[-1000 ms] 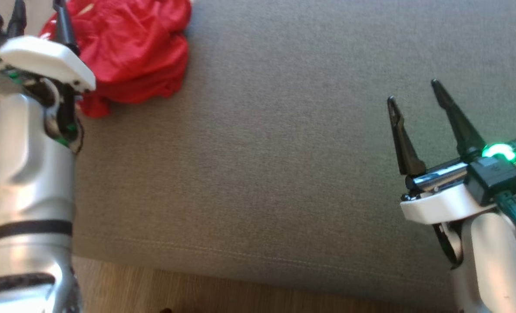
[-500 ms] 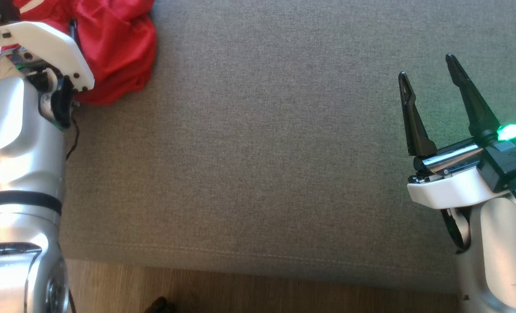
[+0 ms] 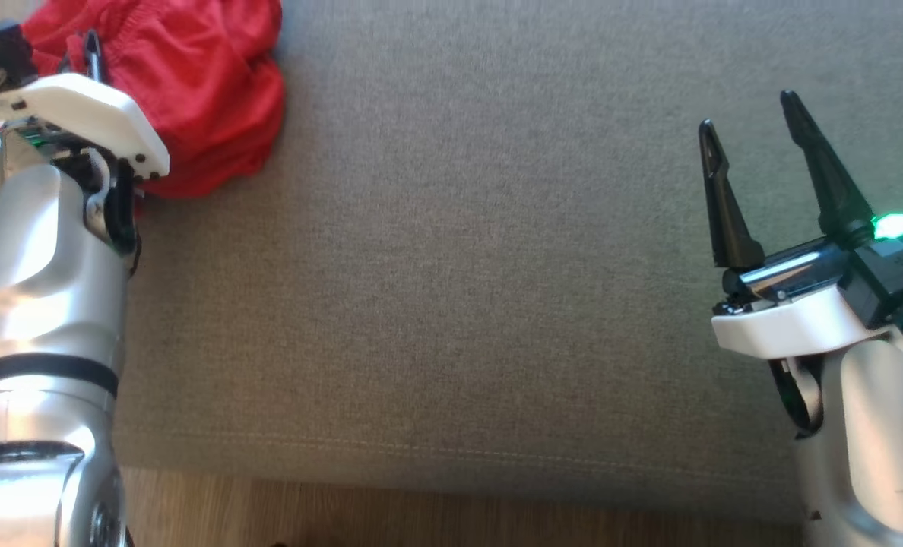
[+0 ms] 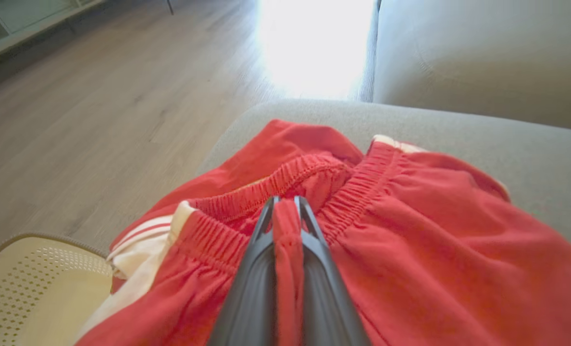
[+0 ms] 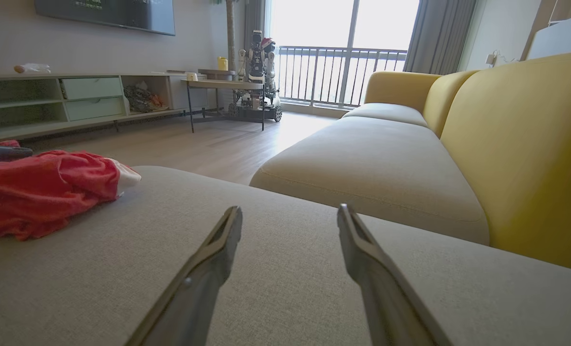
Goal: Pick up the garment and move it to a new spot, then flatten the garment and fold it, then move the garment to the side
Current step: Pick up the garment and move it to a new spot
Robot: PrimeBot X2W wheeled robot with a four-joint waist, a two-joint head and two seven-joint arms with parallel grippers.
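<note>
Since one second ago, the left gripper [image 4: 286, 201] has gone from spread fingers above the garment [image 3: 208, 99] to a clenched state. Both dark fingers [image 4: 252, 288] now pinch a raised fold of red cloth between them, just below the elastic waistband [image 4: 285, 180]. Part of the shift of the scene in the head view over the same interval is camera movement.

Garment position: crumpled in a heap at the far left corner of the grey seat cushion [image 3: 459, 266], close to the cushion's left edge. White side stripes [image 4: 139, 235] show on the portion nearest that edge. The heap rests on the cushion; whether the pinched fold is lifted clear cannot be told.

Left arm: the silver forearm [image 3: 41, 304] runs up the left side of the head view, with the white wrist housing [image 3: 87, 114] over the near edge of the garment.

Status of the right gripper [image 3: 748, 112]: released, its fingers [image 3: 725, 213] set wide apart with nothing between them. It hovers over the right part of the same cushion, well apart from the garment, fingertips pointing to the far side. A green light [image 3: 896, 226] is lit on its wrist.

Surroundings: a cream perforated basket [image 4: 35, 283] lies to the left of the cushion, beside the garment's striped end, with wooden floor [image 4: 98, 105] beyond it. A second grey seat cushion [image 5: 377, 178] with a yellow backrest [image 5: 521, 144] lies beyond the right gripper
</note>
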